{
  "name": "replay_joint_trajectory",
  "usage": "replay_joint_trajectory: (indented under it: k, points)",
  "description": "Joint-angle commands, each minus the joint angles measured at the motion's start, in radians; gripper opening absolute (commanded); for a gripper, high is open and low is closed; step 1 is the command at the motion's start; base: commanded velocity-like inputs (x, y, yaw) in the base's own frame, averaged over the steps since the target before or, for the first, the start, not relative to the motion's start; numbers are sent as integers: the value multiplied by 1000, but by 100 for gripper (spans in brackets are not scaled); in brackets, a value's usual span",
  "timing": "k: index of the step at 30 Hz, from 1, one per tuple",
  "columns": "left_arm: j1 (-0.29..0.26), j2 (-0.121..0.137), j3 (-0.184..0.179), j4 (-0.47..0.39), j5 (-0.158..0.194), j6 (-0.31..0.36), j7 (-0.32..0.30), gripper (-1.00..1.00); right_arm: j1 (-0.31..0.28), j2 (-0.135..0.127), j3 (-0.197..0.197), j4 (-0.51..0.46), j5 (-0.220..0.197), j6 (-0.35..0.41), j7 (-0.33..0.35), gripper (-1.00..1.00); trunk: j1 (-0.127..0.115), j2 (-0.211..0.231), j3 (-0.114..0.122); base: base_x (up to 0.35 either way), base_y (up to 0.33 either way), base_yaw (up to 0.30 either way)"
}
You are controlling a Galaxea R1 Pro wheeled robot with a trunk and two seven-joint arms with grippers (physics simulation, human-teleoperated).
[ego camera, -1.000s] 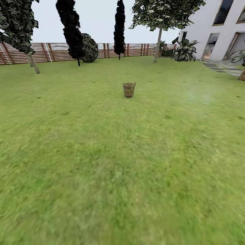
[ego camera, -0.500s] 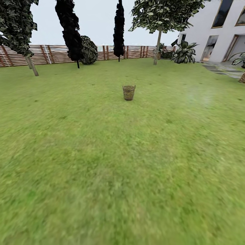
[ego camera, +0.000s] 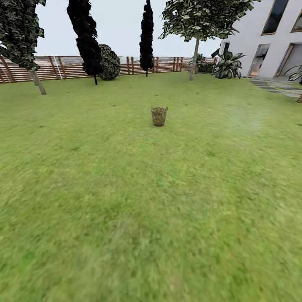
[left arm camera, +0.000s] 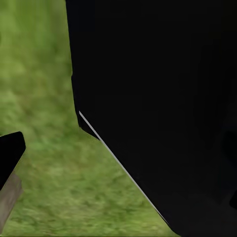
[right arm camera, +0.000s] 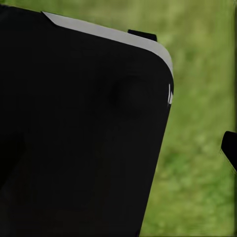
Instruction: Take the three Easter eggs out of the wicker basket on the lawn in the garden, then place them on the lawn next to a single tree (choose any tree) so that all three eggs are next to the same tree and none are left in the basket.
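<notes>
From my left wrist camera, a broad black slab of my own body (left arm camera: pixel 163 108) blocks the 3 o'clock side. My right wrist camera meets a similar black panel (right arm camera: pixel 79 133) toward 9 o'clock. I cannot tell how either claw's jaws stand.

Rough, mottled green grass across the lawn (ego camera: pixel 126 201), matt and uneven in tone. Open-woven tan wicker in the basket (ego camera: pixel 159 116), coarse and dry-looking. Brown wooden slats along the fence (ego camera: pixel 63 67), dull-finished. Pale, mottled bark on the tree (ego camera: pixel 194 58) trunk. Smooth white render on the house (ego camera: pixel 251 42) walls, dark glossy glazing in its windows. Matt black casing (left arm camera: pixel 163 108) seen from the left wrist, pale-edged.
</notes>
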State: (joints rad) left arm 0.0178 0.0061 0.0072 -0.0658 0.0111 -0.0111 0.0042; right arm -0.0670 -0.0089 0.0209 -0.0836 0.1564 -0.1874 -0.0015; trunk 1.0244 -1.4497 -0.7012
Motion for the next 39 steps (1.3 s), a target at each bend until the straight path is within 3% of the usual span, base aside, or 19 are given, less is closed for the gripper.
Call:
replay_joint_trajectory:
  k: [1,39]
  points:
    - [1,0,0,-2,1,-1,0,100,0,0,2,1,5,-3,0,100,1,0,-1,324,0,0]
    - [1,0,0,-2,1,-1,0,100,0,0,2,2,8,-3,0,100,1,0,11,324,0,0]
